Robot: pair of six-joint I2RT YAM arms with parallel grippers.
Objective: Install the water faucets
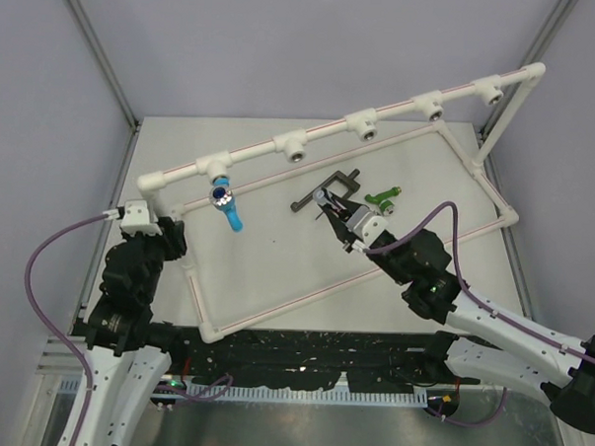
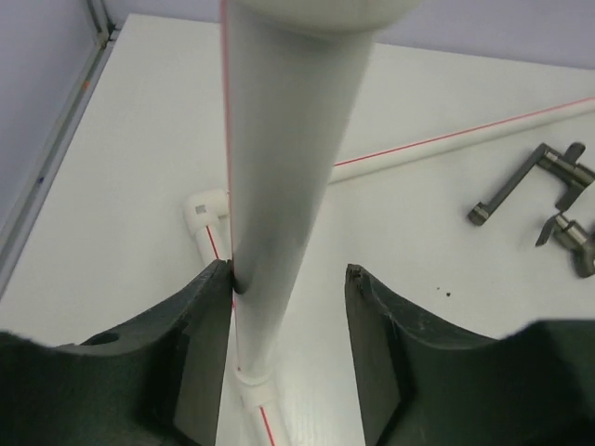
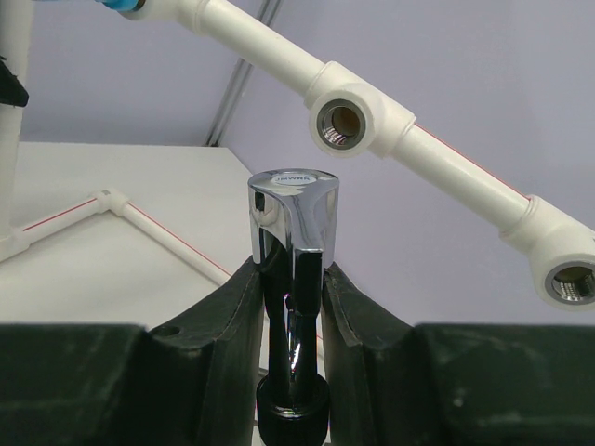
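Above the worktop [image 1: 267,243], the right gripper [image 3: 293,279] was clamped on the chrome faucet [image 3: 294,218], near the white pipe frame [image 3: 446,153]. The left gripper [image 2: 288,271] loosely straddled the frame's upright post, one finger clear of it.

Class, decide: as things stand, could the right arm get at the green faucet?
Probably not yet. The green faucet lies uncovered close to the right tool, but that tool is shut on the chrome faucet, so it has no free grip.
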